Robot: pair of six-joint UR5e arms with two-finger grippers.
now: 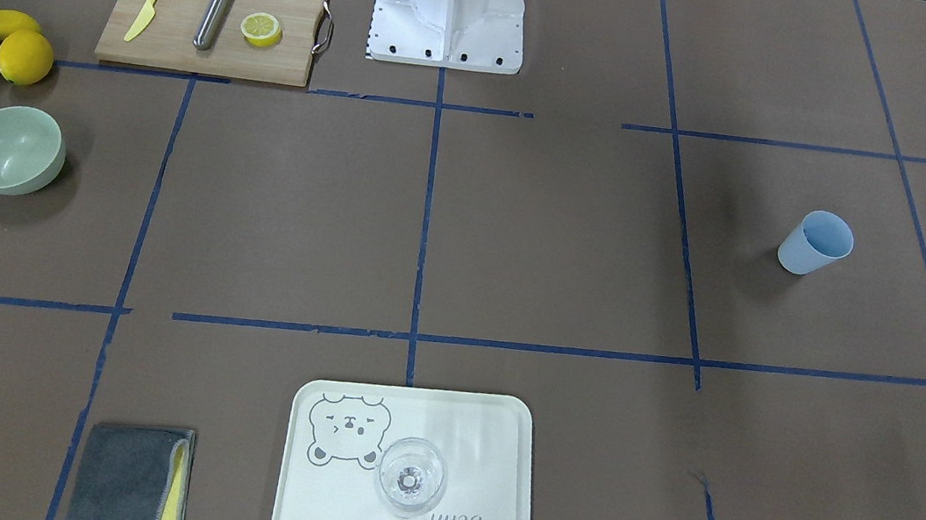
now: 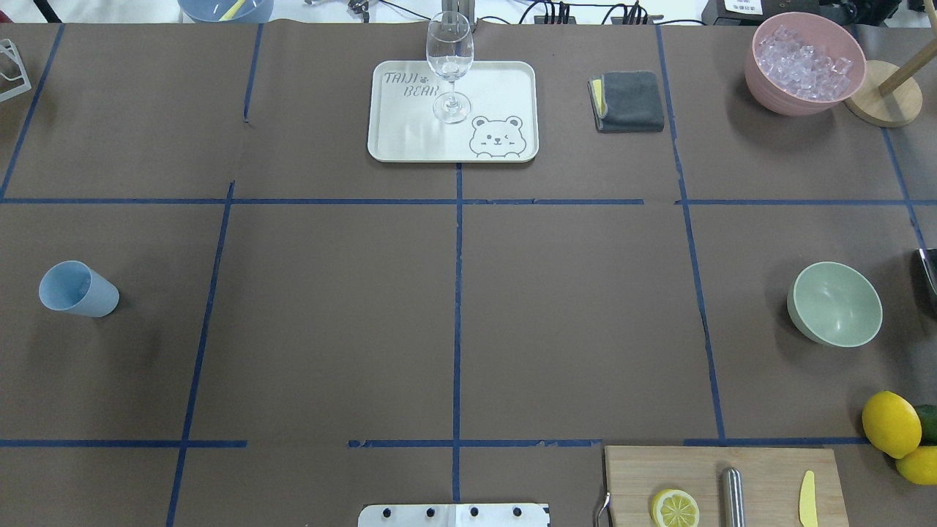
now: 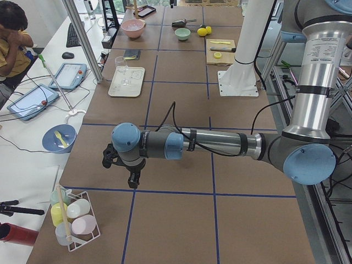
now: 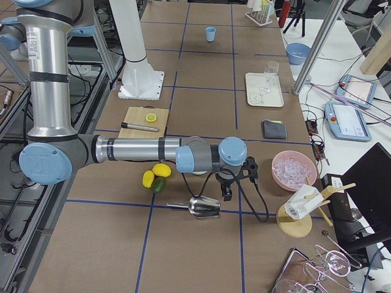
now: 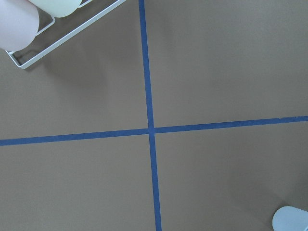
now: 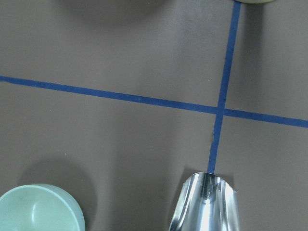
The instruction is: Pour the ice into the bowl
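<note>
Nearest the robot's base, on its right side, a board [image 2: 768, 468] carries a lemon half [image 2: 675, 508], a steel rod [image 2: 732, 498] and a yellow knife [image 2: 807, 499]. Lemons [image 2: 890, 423] sit just beside the board's outer corner.

Further out on that side stands the bowl [image 2: 834, 304], upright and empty. A scoop [image 4: 203, 207] lies on the table near it, toward the table's end. The right gripper [image 4: 227, 194] hangs above the scoop's open end, between the bowl and the pink bowl [image 2: 765, 80]. It shows only from the side, but its claw is open.

Level with the bowl but well apart on the left stands a blue cup [image 2: 77, 290], upright, showing its blue inside. The left gripper [image 3: 132, 180] hovers beyond the cup, near a wire rack [image 3: 74, 220]; its claw is open too.

At the far edge, a tray [image 2: 395, 139] holds an empty wine glass [image 2: 449, 66]. A grey cloth [image 2: 631, 101] lies to the tray's right. Past the cloth is the pink bowl, and all the ice [image 2: 804, 60] is heaped in it. A wooden stand [image 2: 882, 102] is just beside the pink bowl.
</note>
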